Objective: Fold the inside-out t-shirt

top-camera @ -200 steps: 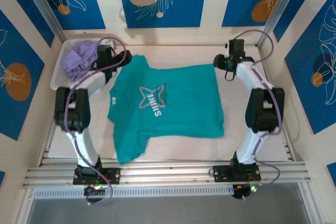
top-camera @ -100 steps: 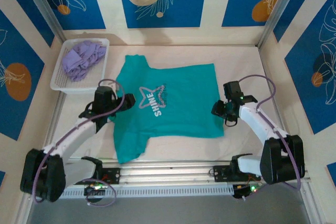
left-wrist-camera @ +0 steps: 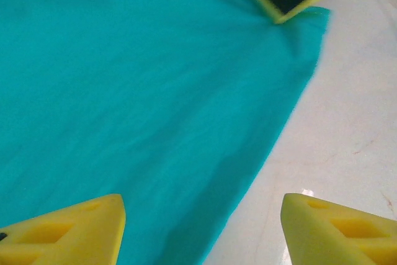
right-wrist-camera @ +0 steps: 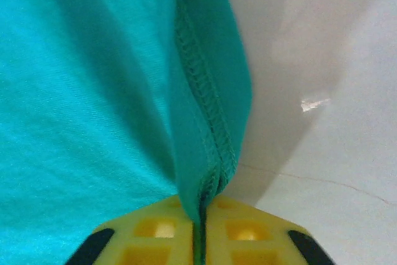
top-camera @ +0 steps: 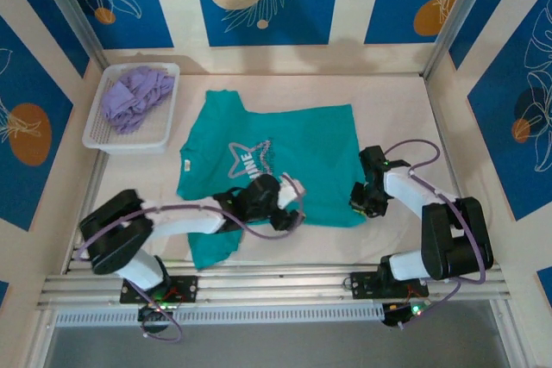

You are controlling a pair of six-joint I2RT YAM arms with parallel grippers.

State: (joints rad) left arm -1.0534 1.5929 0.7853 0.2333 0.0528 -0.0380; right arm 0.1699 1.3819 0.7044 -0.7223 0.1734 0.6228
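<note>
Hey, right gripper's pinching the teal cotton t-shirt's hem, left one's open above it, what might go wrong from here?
1. The right gripper pinches only a narrow fold of stitched hem on the teal cotton t-shirt; a pull may slip it free.
2. The left gripper hangs open astride the shirt's edge, half over the white table; closing there may catch little fabric or none.

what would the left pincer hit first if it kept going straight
Probably the t-shirt, its hem edge just ahead of the open left pincer; farther along, the right pincer shut on that hem. Depth is unclear.
</note>
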